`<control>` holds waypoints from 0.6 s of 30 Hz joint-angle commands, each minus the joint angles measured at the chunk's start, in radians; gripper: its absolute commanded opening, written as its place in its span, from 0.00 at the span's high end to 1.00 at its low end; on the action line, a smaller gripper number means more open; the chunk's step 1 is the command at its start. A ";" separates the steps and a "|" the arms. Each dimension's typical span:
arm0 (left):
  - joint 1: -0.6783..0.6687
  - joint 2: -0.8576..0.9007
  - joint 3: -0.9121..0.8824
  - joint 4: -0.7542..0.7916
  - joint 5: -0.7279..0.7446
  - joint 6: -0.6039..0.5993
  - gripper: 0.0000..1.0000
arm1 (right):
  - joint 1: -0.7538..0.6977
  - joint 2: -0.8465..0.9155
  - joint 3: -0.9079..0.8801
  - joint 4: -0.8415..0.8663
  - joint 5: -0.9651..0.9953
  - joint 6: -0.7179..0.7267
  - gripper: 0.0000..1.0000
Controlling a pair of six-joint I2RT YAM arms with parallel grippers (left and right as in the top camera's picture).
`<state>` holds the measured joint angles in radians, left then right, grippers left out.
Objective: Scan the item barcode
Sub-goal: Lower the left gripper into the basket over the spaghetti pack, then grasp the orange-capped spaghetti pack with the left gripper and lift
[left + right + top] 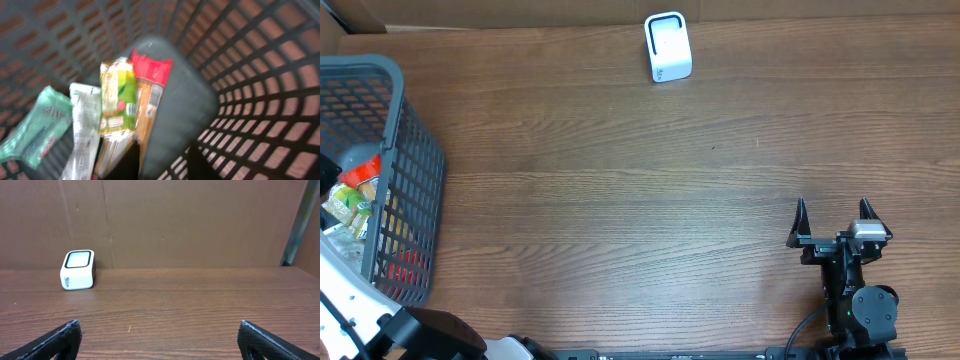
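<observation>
the left hand (162, 150) hangs inside the grey mesh basket (415, 190), looking down at its floor. its two dark fingers (125, 162) show blurred at 6 o'clock of the wrist view. they are parted a little, with the basket floor and the edge of the red-topped packet in the gap and nothing gripped.

just past the fingers toward 10 o'clock, several packets lie flat in a loose fan on the basket floor. they are a green packet (117, 97), a red-topped packet (150, 95) touching its 3 o'clock side, a white packet (85, 125) at its 9 o'clock side, and a teal packet (32, 130) furthest out at 8 o'clock. the left finger overlaps the near end of the green and red-topped pair, but the blur hides whether it touches them.

from overhead the basket sits at the 9 o'clock edge of the wooden desk (620, 200). the white scanner (667, 47) stands at 12 o'clock, well apart from the basket.

the right hand (833, 210) rests at about 4 o'clock on the desk, fingers spread as wide as they go and empty, pointing toward 12 o'clock. in its wrist view the scanner stands at 10 o'clock against a cardboard wall (200, 220).
</observation>
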<state>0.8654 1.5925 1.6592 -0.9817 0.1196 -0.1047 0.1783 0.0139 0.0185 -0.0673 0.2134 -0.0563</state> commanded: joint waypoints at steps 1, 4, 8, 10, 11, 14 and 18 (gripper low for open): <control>0.000 0.008 -0.014 -0.018 -0.080 -0.033 0.52 | 0.006 -0.009 -0.010 0.006 0.002 -0.004 0.00; 0.000 0.009 -0.043 -0.014 -0.083 -0.040 0.11 | 0.006 -0.009 -0.010 0.006 0.002 -0.004 0.00; 0.000 0.010 -0.128 0.025 -0.101 -0.014 0.06 | 0.006 -0.009 -0.010 0.006 0.002 -0.004 0.00; 0.000 0.010 -0.179 0.056 -0.101 0.002 0.06 | 0.006 -0.009 -0.010 0.006 0.002 -0.004 0.00; 0.000 0.010 -0.198 0.068 -0.101 0.005 0.06 | 0.006 -0.009 -0.010 0.006 0.002 -0.004 0.00; 0.000 0.010 -0.267 0.128 -0.100 0.041 0.06 | 0.006 -0.009 -0.010 0.006 0.002 -0.004 0.00; 0.000 0.017 -0.369 0.228 -0.094 0.088 0.06 | 0.006 -0.009 -0.010 0.006 0.002 -0.004 0.00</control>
<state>0.8654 1.5990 1.3590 -0.7982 0.0296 -0.0788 0.1783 0.0139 0.0185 -0.0677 0.2138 -0.0566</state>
